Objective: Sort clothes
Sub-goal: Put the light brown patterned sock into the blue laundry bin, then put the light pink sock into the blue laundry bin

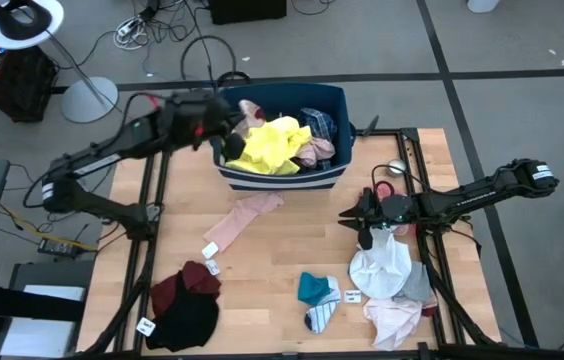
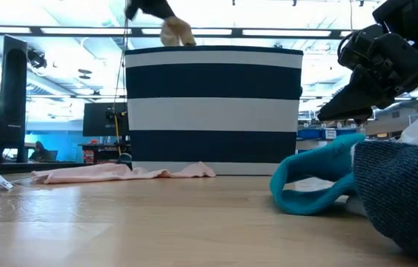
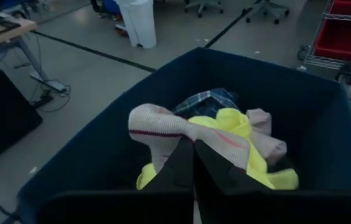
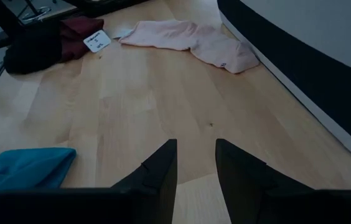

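The navy bin (image 1: pixel 287 180) sits at the table's far edge, heaped with soft clothes. The left gripper (image 3: pixel 193 146) hangs over its left rim, jaws pinched on a cream striped sock (image 3: pixel 163 130): lift cleanly, so the crumpled yellow garment (image 1: pixel 272 148) stays behind. The right gripper (image 4: pixel 194 155) hovers right of centre, jaws parted, empty, above the limp white garment (image 1: pixel 380 268).

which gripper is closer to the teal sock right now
Right. The right gripper hangs over the table's right half, up and to the right of the teal sock. The left gripper is far off over the bin, shut on a striped sock.
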`<action>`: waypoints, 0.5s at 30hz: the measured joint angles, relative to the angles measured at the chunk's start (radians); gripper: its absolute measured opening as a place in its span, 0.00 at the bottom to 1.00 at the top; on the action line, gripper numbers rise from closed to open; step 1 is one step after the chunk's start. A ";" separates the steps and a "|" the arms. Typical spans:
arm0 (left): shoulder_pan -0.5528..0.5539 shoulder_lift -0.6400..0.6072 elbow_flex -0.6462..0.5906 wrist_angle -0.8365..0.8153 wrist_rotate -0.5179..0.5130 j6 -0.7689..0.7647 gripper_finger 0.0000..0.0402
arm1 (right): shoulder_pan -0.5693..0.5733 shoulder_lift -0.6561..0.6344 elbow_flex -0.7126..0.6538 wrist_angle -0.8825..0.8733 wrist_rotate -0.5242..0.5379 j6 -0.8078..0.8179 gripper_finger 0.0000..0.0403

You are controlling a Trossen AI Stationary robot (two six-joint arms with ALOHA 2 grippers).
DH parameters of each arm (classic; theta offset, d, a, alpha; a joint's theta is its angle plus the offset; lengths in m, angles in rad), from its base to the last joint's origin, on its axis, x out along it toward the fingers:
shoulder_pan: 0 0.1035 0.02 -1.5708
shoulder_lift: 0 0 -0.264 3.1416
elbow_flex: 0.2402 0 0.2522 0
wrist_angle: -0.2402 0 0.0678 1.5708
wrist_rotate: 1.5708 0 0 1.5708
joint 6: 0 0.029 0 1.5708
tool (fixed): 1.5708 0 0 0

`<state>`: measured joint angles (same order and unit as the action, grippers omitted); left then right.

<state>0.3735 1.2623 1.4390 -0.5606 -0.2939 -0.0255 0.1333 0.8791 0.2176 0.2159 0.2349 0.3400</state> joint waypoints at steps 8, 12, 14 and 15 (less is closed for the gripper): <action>0.097 0.130 0.000 0.048 0.021 -0.018 0.12 | 0.000 0.000 0.000 -0.001 0.000 -0.003 0.27; 0.130 0.153 0.000 0.047 0.106 -0.062 0.23 | 0.000 0.000 0.000 -0.001 0.000 -0.003 0.27; 0.144 0.153 0.000 0.044 0.149 -0.078 0.28 | 0.000 0.000 0.000 -0.002 0.000 -0.003 0.27; 0.146 0.152 0.000 0.042 0.160 -0.082 0.30 | 0.000 0.000 0.000 -0.002 0.000 -0.003 0.27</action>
<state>0.5190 1.4145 1.4387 -0.5187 -0.1341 -0.1073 0.1333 0.8791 0.2177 0.2142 0.2350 0.3370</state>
